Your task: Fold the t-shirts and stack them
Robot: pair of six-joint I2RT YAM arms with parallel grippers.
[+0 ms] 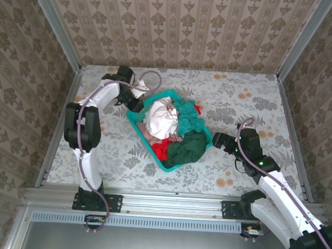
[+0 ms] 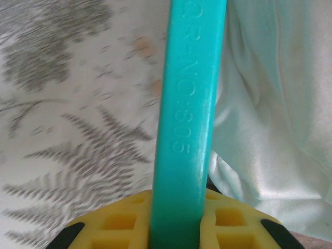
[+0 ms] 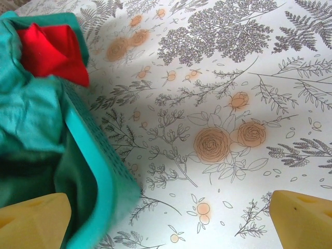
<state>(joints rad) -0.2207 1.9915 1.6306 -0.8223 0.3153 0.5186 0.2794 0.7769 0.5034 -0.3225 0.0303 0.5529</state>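
The left jaws sit at the far left corner of the teal basket (image 1: 133, 120) and grip its rim. In the left wrist view the basket (image 2: 189, 129) runs straight up from between the yellow pads (image 2: 119, 224), which press against it on both sides with no gap showing. These jaws are nearly closed on the plastic rim and hold no cloth. Outside the jaws, left of the rim, lies the flowered surface (image 2: 62, 104). Right of the rim, just inside the basket, the white t-shirt (image 2: 270, 129) bulges close to the pads.

Between the two pairs of jaws, the t-shirts lie heaped and unfolded in the basket. The white one is bunched on top, nearest the left jaws. The teal t-shirt (image 1: 188, 115) spreads beside it, on the side toward the right jaws. The red t-shirt (image 1: 160, 151) shows under the white one at the near rim. The dark green t-shirt (image 1: 188, 147) fills the end closest to the right jaws.

The right jaws stand wide open just beside that end of the basket and hold nothing. In the right wrist view their yellow pads (image 3: 306, 220) sit in the two lower corners, well apart, with bare surface between them. The basket's corner reaches a little into the gap near the pad on the left of that view. Whether it touches that pad cannot be told. A red fold, the teal cloth and the dark green lie inside that corner.
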